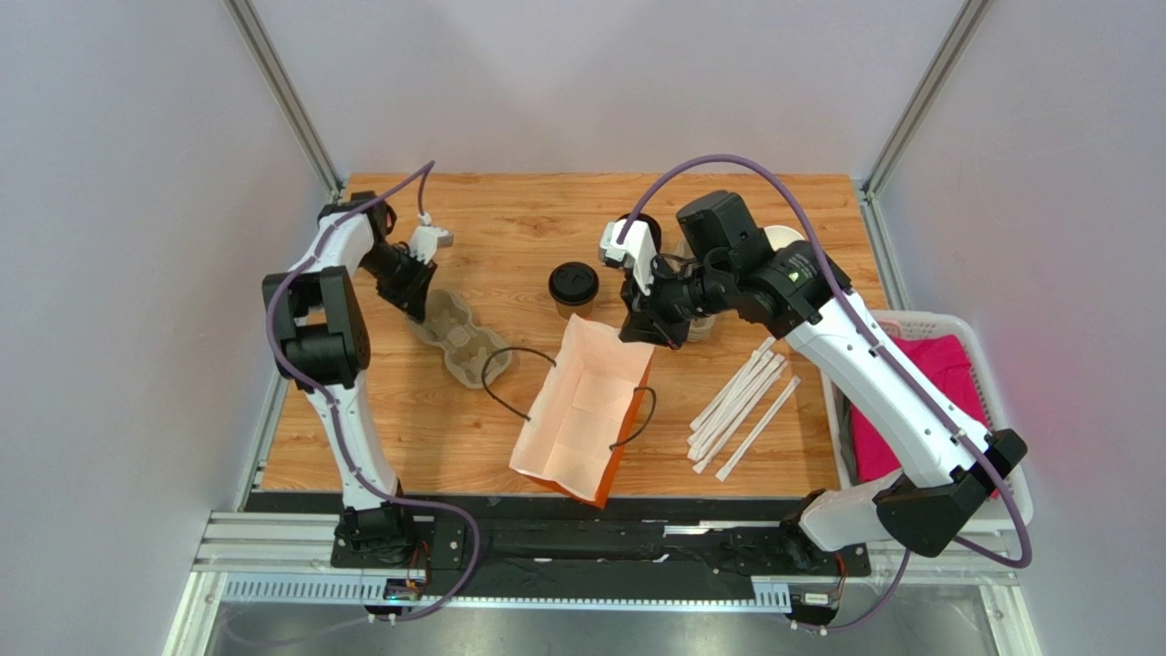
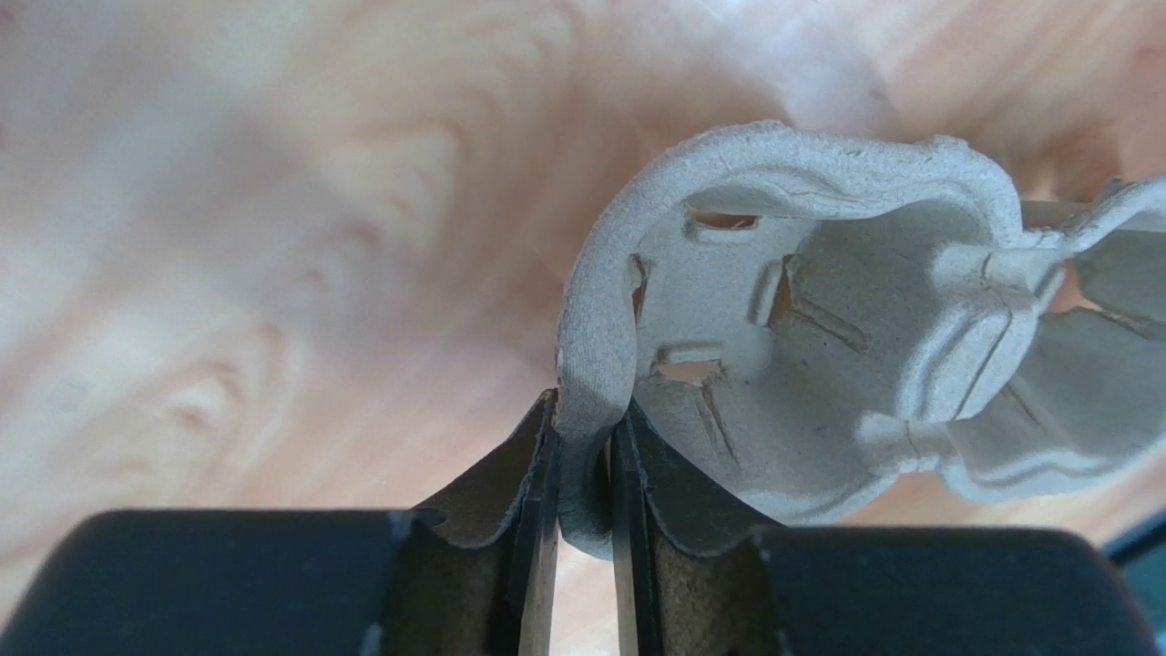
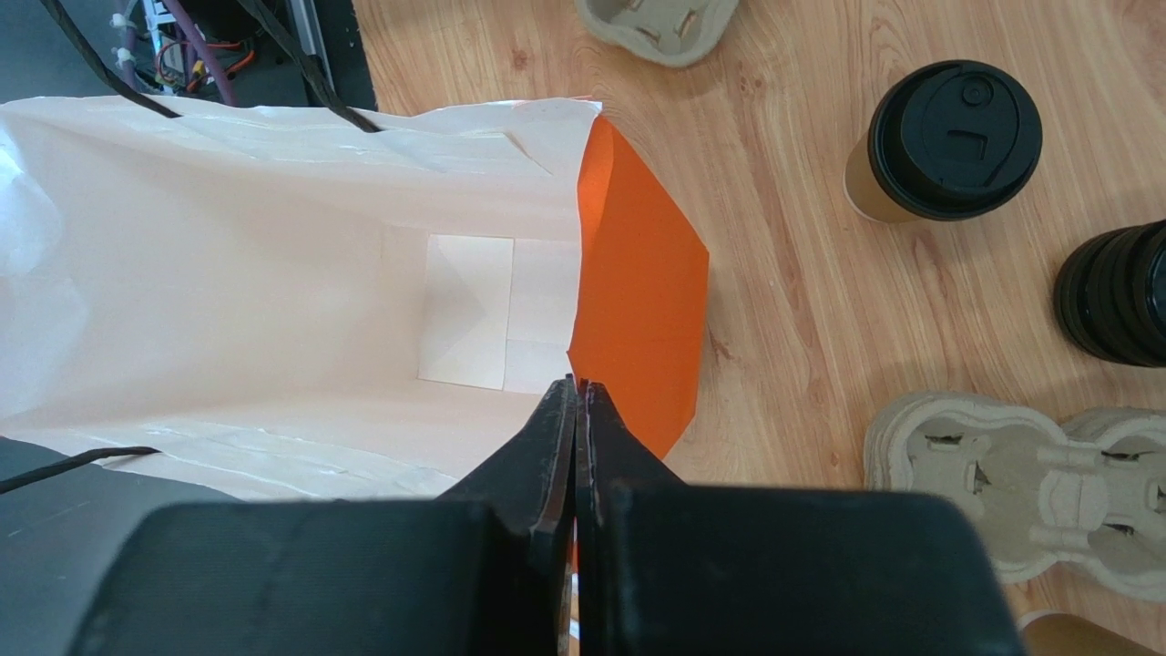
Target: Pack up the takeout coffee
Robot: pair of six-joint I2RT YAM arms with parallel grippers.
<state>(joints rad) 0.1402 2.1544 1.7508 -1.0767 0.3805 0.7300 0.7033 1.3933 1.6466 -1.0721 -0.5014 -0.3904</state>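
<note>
I have L gripper (image 2: 582,410) opening around the rim of the pulp cup carrier (image 2: 821,342). R gripper (image 3: 575,397) is pinched on the orange paper bag (image 3: 637,287) mouth edge; I see the bag's white floor. Takeout coffee (image 1: 574,284), lid on, stands on the table (image 1: 479,205) just beyond the bag, outside it. White basket (image 1: 988,383) at R holds pink cloth (image 1: 910,397).

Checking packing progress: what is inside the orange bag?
The bag shows only its white lining and folded bottom; the takeout coffee stands outside. The right fingers, pinching the rim, hide part of one wall.
</note>
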